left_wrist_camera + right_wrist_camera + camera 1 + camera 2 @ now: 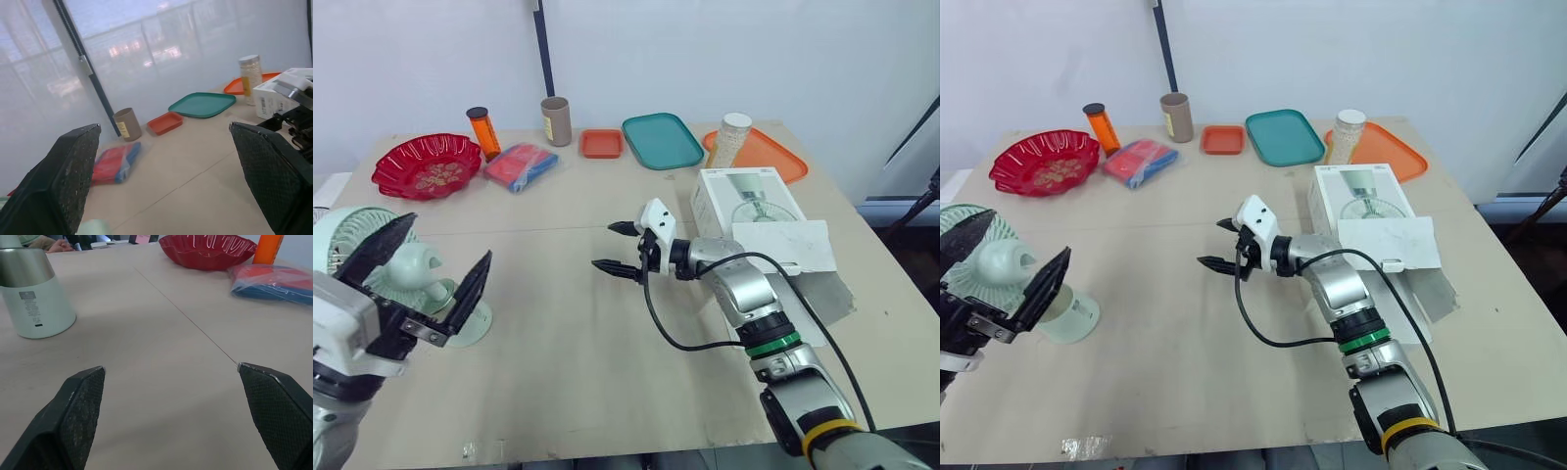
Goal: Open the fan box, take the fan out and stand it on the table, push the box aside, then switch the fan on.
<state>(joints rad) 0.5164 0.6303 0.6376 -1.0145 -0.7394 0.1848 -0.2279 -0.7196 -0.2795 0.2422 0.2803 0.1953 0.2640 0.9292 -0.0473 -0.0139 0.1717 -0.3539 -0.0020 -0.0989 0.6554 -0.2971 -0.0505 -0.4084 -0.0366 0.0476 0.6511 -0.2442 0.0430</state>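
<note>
Beige table (pixel 568 343), fan (pixel 411 266) upright just below wide-spread left claw (pixel 450 236)

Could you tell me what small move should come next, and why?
Probably ease the right gripper toward the fan, to reach its switch: the fan stands upright, the box sits off to the right, and the open gripper faces the fan.

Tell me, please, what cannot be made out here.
- Pale green table fan: middle hidden behind the left tool, grille cut off by the left edge, eye views.
- White cardboard fan box: inside hidden by its flap and the right arm.
- Label on the fan's base: print too small, right wrist view.
</note>
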